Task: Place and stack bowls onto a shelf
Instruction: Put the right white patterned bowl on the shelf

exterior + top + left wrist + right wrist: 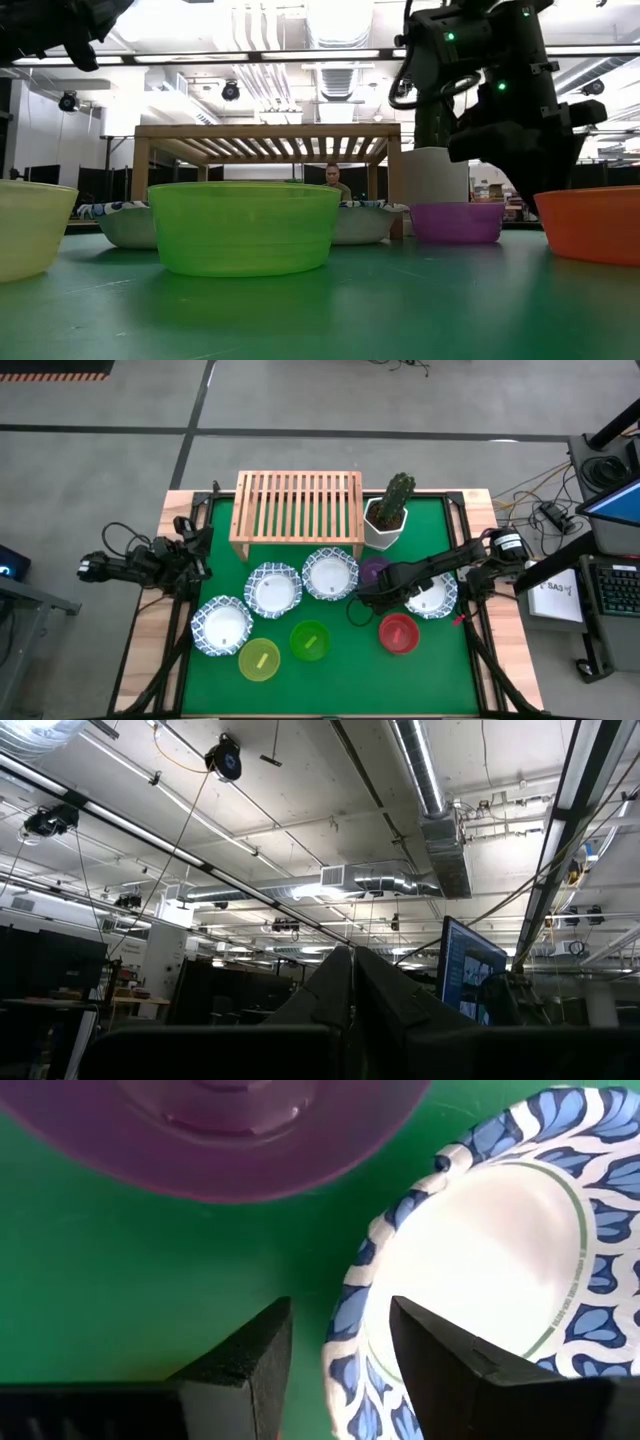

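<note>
A white bowl (490,1270) lies on the green mat, near the purple bowl (215,1125), its blue rim straddled by the right gripper (340,1350), fingers narrowly apart. That thin rim could be pinched askew and dropped before the shelf (297,505) is reached.

Readable text on the white sheet at the right of the high view
</note>
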